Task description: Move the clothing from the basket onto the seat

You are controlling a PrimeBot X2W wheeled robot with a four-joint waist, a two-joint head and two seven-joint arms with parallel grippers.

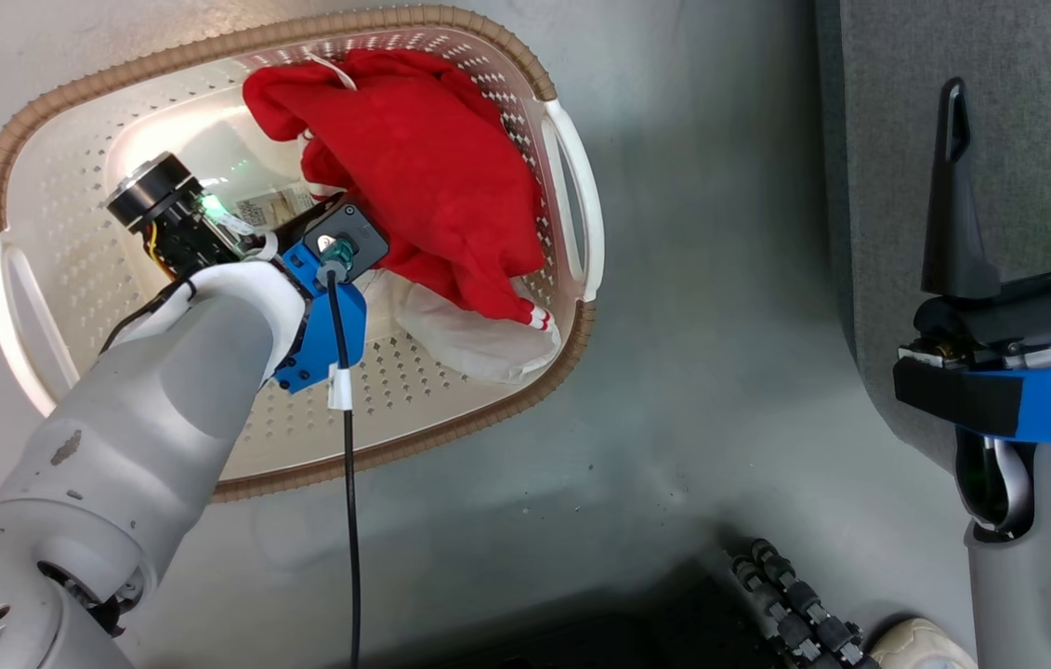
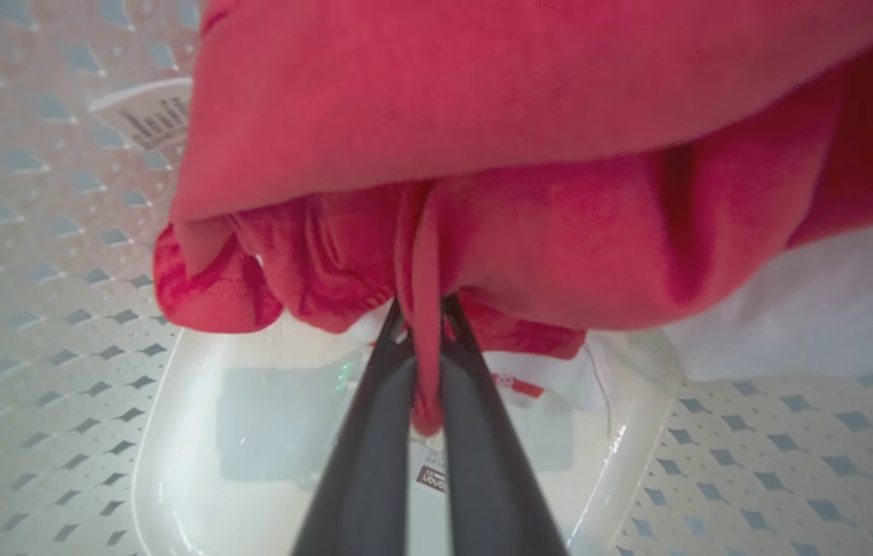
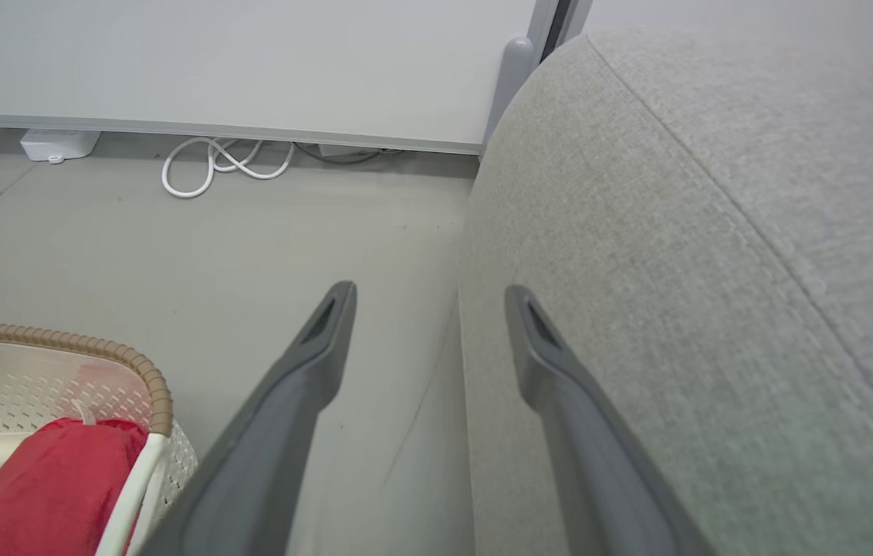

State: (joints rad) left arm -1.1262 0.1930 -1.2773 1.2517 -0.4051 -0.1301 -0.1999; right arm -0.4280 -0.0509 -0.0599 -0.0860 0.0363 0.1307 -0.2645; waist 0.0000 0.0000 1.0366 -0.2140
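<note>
Clothing (image 1: 423,177) is heaped against one end of the basket (image 1: 209,46), which is placed on the floor (image 1: 692,307) near the seat (image 1: 878,186). A fold of the red fabric is pinched between the fingers of the left gripper (image 2: 424,324) inside the basket. The right gripper (image 1: 1011,84) is held with its fingers spread apart at the seat edge.

Jaws pinch red clothing (image 2: 498,154) inside the basket (image 2: 35,386).

label (image 2: 433,479) in basket (image 2: 35,309): print blurred, unreadable | white tag (image 2: 147,116): barcode
</note>
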